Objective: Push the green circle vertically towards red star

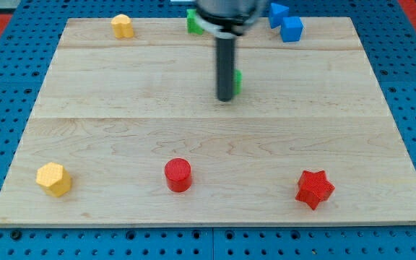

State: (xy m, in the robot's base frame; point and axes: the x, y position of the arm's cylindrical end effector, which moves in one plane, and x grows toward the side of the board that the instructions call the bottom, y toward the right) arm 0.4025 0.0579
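The green circle (237, 81) sits in the upper middle of the board, mostly hidden behind my rod; only a sliver shows at the rod's right side. My tip (225, 99) rests on the board touching the green circle's left and lower side. The red star (314, 189) lies near the view's bottom right, far below and to the right of the circle.
A red cylinder (178, 175) stands at bottom centre. A yellow hexagon block (54, 179) is at bottom left, another yellow block (122, 26) at top left. A green block (193, 22) and two blue blocks (286, 22) lie along the top edge.
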